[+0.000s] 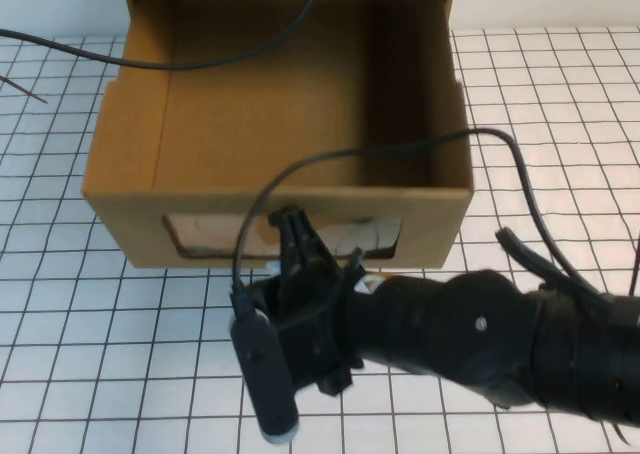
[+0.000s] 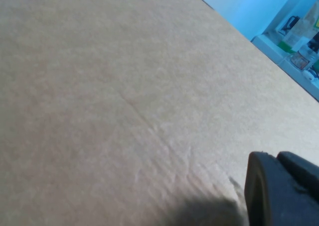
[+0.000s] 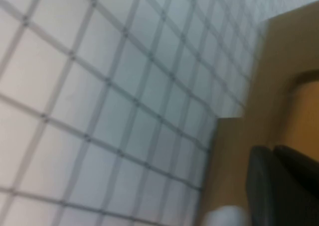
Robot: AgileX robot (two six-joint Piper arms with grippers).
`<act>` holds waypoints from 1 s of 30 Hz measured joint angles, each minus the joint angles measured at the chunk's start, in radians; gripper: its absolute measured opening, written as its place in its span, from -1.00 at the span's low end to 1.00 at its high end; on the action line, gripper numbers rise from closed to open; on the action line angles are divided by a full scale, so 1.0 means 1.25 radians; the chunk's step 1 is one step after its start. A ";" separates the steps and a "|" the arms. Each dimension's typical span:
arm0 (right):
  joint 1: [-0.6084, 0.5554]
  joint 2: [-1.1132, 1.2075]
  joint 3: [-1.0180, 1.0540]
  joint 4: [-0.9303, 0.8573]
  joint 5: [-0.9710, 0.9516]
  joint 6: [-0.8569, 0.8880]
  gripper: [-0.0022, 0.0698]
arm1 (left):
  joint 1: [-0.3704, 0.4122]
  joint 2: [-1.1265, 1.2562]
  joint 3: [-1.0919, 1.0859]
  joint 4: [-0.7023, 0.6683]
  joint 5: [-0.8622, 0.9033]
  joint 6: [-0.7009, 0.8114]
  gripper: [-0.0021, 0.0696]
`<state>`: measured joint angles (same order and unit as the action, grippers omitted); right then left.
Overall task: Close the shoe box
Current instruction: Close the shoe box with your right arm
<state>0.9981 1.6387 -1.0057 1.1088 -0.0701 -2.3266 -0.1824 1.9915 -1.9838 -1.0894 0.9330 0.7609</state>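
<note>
The shoe box (image 1: 125, 144) is a brown cardboard drawer, pulled out toward me and empty inside. Its front panel has a clear window (image 1: 205, 234), with a small white pull tab (image 1: 273, 267) just below it. My right gripper (image 1: 290, 220) is shut and empty, its tips in front of the window's upper edge, above the tab. In the right wrist view the gripper (image 3: 274, 154) is close to the cardboard front (image 3: 234, 151) and the blurred white tab (image 3: 224, 217). My left gripper (image 2: 276, 159) is shut, close against plain cardboard (image 2: 124, 96). It is out of the high view.
The box stands on a white gridded table (image 1: 90, 344). Black cables (image 1: 250, 49) run across the open drawer and over its front right corner. The right arm's dark body (image 1: 480, 334) fills the near right. A shelf with small items (image 2: 301, 47) shows in the left wrist view's background.
</note>
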 joint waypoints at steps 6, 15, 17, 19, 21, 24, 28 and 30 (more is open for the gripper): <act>-0.015 0.013 -0.093 0.021 0.016 0.000 -0.98 | 0.001 0.000 -0.002 0.000 0.013 0.000 -0.95; -0.001 -0.058 -0.108 0.018 0.195 0.000 -0.98 | 0.003 0.000 -0.002 0.000 0.016 0.002 -0.95; 0.021 -0.080 -0.109 0.016 0.195 0.000 -0.98 | 0.003 0.000 -0.002 0.000 0.016 0.003 -0.95; 0.044 -0.094 -0.109 0.017 0.211 0.001 -0.98 | 0.003 0.000 -0.002 0.000 0.016 0.003 -0.95; 0.060 -0.104 -0.100 0.026 0.240 0.003 -0.98 | 0.003 0.000 -0.002 0.000 0.016 0.003 -0.95; 0.069 -0.103 -0.052 0.048 0.279 0.003 -0.98 | 0.003 0.000 -0.002 0.000 0.016 0.005 -0.95; 0.065 -0.076 0.038 0.064 0.250 0.003 -0.98 | 0.003 0.000 -0.002 0.000 0.016 0.013 -0.95; 0.048 -0.052 0.058 0.086 0.239 0.002 -0.98 | 0.003 0.000 -0.002 0.002 0.019 0.019 -0.95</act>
<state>1.0581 1.5736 -0.9333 1.2165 0.2283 -2.3244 -0.1785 1.9915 -1.9860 -1.0876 0.9569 0.7844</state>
